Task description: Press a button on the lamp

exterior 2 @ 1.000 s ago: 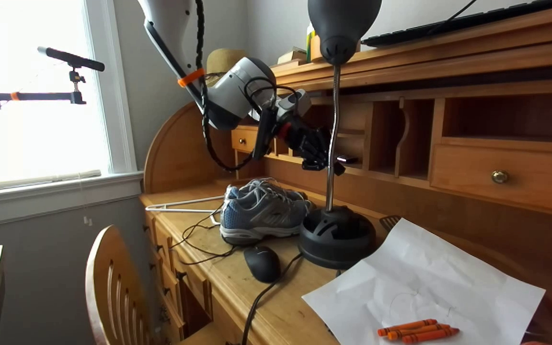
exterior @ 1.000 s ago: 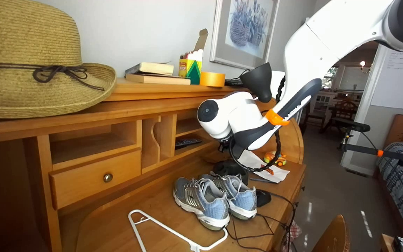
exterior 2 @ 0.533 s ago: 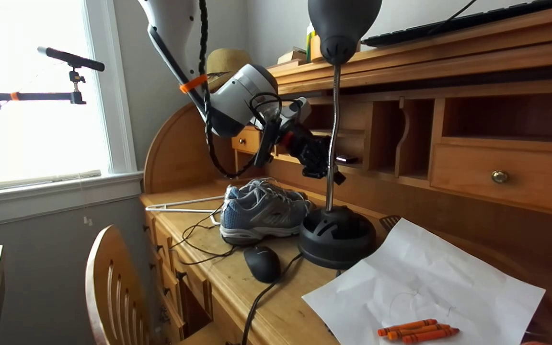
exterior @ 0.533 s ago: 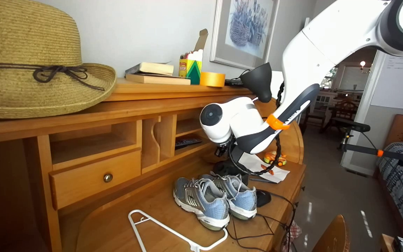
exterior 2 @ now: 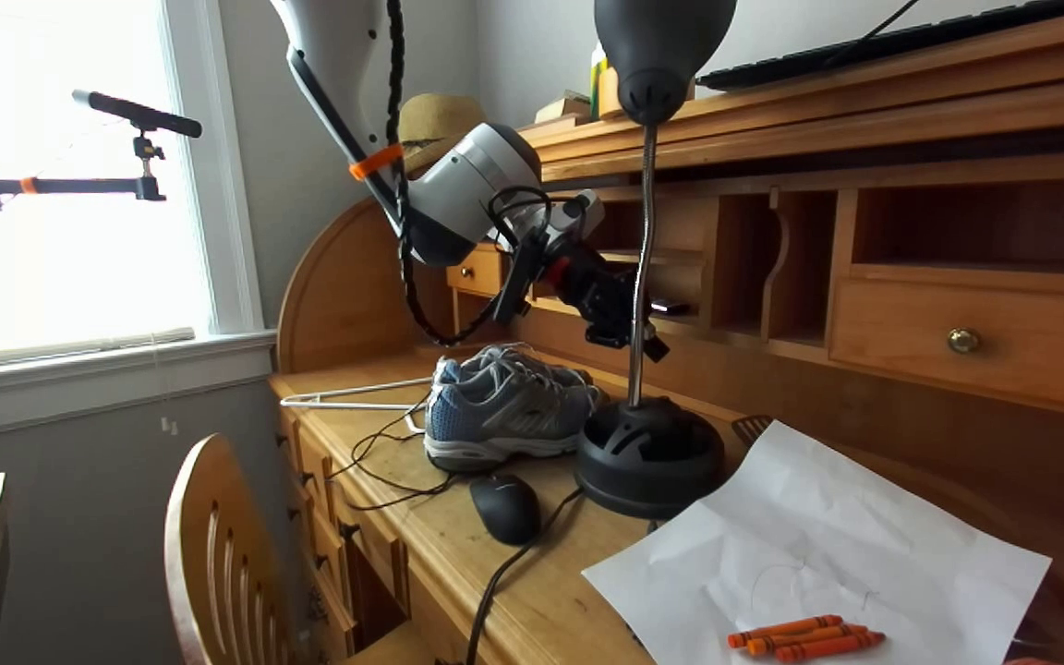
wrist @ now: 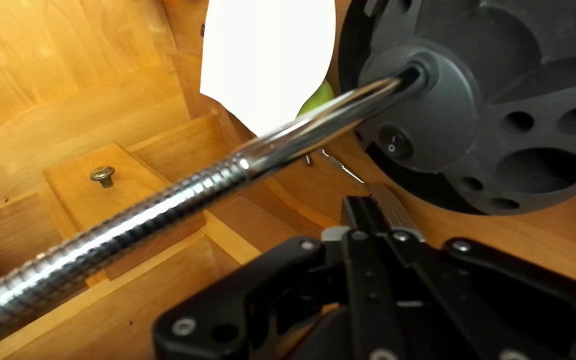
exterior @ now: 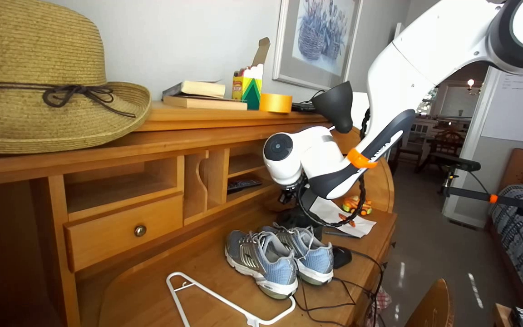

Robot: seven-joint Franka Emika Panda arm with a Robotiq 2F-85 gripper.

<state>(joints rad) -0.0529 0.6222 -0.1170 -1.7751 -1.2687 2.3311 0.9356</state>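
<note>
Beside the lamp (wrist: 443,120) yet apart from it, the pincer (wrist: 364,210) has its fingers together; lamp and shoes (exterior 2: 509,416) stand on the desk (exterior 2: 546,586); nearby, a window (exterior 2: 61,185) glares white.

The lamp stem (wrist: 288,143) looks like glossy metal (smooth low down, finely ribbed higher), the lamp base (wrist: 448,125) matt plastic. Smooth satin wood forms the counter (exterior 2: 569,591); near its front edge, a plastic mouse (exterior 2: 506,510); toward a front corner, creased paper (exterior 2: 818,536).
</note>
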